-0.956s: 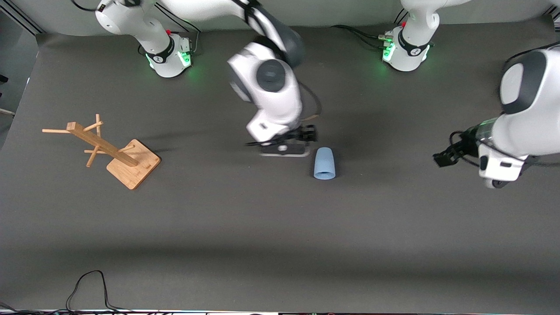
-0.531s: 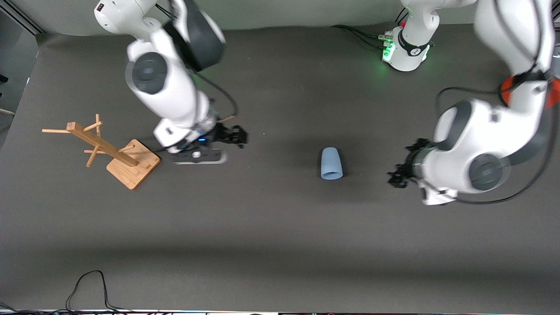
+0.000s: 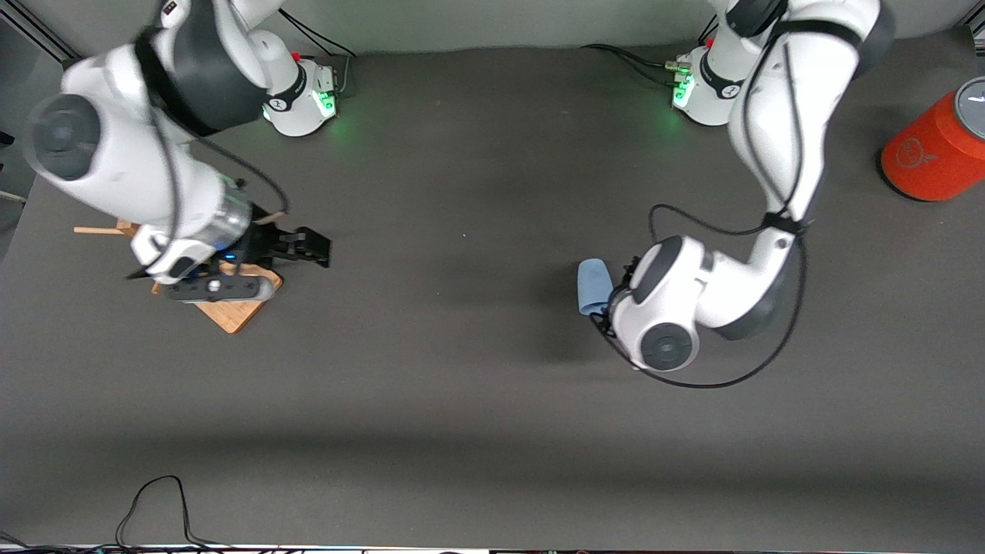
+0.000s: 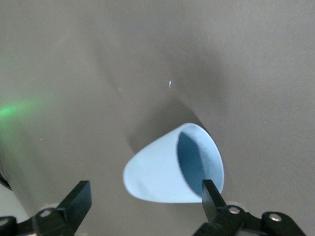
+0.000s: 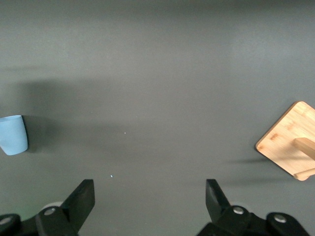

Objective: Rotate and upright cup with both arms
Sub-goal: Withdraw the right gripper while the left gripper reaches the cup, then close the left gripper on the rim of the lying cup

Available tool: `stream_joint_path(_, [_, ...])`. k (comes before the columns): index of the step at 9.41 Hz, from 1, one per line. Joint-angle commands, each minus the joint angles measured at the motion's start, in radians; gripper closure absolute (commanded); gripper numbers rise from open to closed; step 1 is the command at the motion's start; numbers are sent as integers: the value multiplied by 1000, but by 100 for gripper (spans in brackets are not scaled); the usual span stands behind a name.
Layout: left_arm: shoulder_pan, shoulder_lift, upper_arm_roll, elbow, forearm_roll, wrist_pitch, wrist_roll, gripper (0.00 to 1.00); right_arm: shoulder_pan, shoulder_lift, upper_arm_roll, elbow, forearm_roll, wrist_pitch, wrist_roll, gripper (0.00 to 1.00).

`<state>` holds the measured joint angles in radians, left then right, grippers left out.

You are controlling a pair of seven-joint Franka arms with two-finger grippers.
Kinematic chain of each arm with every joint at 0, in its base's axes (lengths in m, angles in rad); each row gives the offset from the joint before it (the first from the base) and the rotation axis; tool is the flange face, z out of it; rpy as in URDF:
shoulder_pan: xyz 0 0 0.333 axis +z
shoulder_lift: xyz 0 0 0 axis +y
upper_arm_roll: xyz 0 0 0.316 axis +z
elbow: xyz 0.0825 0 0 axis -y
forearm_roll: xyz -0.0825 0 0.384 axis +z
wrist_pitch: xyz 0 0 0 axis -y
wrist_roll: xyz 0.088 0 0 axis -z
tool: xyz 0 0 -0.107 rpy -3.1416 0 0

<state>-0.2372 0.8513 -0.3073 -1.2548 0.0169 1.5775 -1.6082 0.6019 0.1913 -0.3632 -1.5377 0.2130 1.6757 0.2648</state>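
Note:
The light-blue cup lies on its side on the dark mat, its mouth turned toward the front camera. The left arm reaches down right beside it, and its wrist hides the fingers in the front view. In the left wrist view the left gripper is open, with the cup just ahead of the fingertips and one finger close to the rim. The right gripper is open and empty over the mat beside the wooden rack. The right wrist view shows the right gripper open and the cup far off.
A wooden rack stands at the right arm's end, partly covered by that arm, and its base shows in the right wrist view. An orange-red cylinder with a grey lid lies at the left arm's end. A black cable loops near the front edge.
The right arm has swung away from the cup to the rack. The left arm has come in and down beside the cup. The cup has shifted slightly toward the left arm's end.

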Motion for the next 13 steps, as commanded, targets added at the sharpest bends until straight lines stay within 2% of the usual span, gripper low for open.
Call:
stream_joint_path(1, [-20,43,16,63,49,-34,-38,2,-220,-68,238,-32,-99,-26,-13,0])
stream_joint_path(2, [-22,48,16,63,60,-48,-57,15,-344,-82,354,-35,-109,-45,-13,0])
stream_joint_path(3, [-25,52,16,61,60,-48,-96,47,-417,-96,410,-41,-109,-48,-15,0])
stream_joint_path(4, [-30,63,16,60,60,-51,-108,69,-430,-108,412,-45,-110,-50,-18,0])
stream_joint_path(5, [-34,72,16,54,60,-56,-107,77,-429,-131,411,-51,-132,-51,-18,0])
stream_joint_path(6, [-36,78,16,54,60,-56,-107,85,-423,-156,411,-73,-199,-53,-19,0])
stream_joint_path(7, [-36,81,14,54,57,-59,-105,100,-424,-177,402,-97,-227,-51,-21,0])
stream_joint_path(9, [-34,78,13,60,52,-79,-105,100,-425,-177,342,-96,-225,-51,-87,0])
stream_joint_path(10, [-31,72,10,78,49,-100,-102,100,-432,-177,337,-94,-225,-51,-88,0])
stream_joint_path(12, [-33,61,8,167,43,-143,-128,100,-432,-177,310,-94,-218,-53,-130,0])
stream_joint_path(13, [-33,51,8,191,49,-143,-236,100,-430,-177,300,-91,-212,-53,-137,0])
